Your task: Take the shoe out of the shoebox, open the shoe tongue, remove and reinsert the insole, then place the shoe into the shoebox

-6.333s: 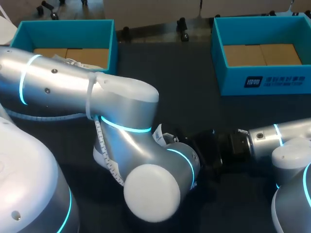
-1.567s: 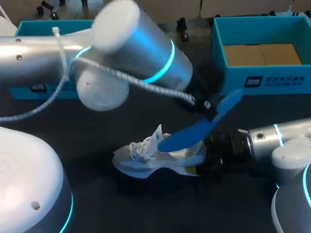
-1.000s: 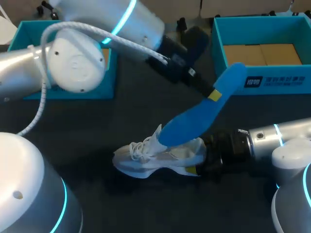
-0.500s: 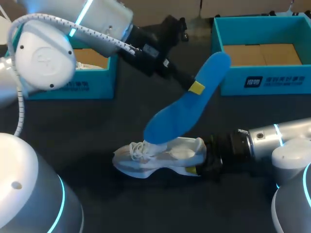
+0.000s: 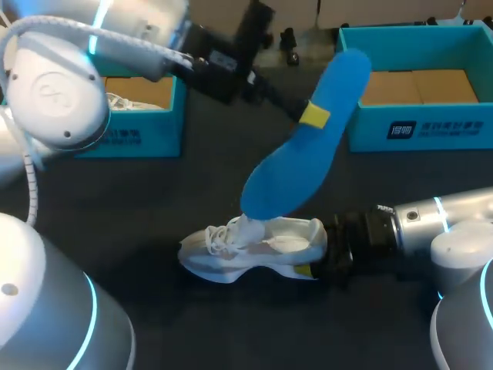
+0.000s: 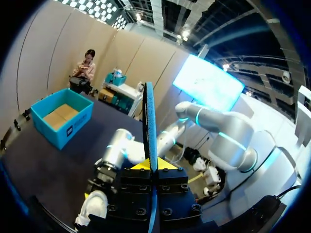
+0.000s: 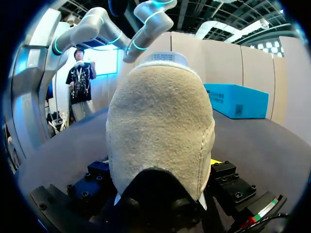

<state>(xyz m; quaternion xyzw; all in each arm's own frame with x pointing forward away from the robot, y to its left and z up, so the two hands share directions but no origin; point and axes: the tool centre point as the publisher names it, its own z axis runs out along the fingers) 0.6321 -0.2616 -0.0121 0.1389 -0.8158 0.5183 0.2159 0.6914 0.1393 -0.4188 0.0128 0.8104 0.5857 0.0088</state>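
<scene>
A white shoe [image 5: 254, 247] stands upright on the dark table, its heel toward my right arm. My right gripper [image 5: 316, 253] is shut on that heel, one finger on each side. The beige heel [image 7: 160, 121] fills the right wrist view, rising between the fingers. My left gripper [image 5: 310, 117] is shut on a blue insole [image 5: 296, 166] and holds it slanted in the air. The insole's lower end hangs well above the shoe's opening. In the left wrist view the insole [image 6: 149, 121] stands edge-on between the yellow tips of my left gripper [image 6: 151, 167].
A teal shoebox [image 5: 131, 139] sits at the back left with something white inside it. A second teal shoebox [image 5: 420, 127], with a bare cardboard floor, sits at the back right, and shows as the teal shoebox [image 6: 60, 121] in the left wrist view. My left arm crosses above the left box.
My left arm has lifted the blue insole up until its lower end is well clear of the shoe. The shoe and my right arm have stayed still.
</scene>
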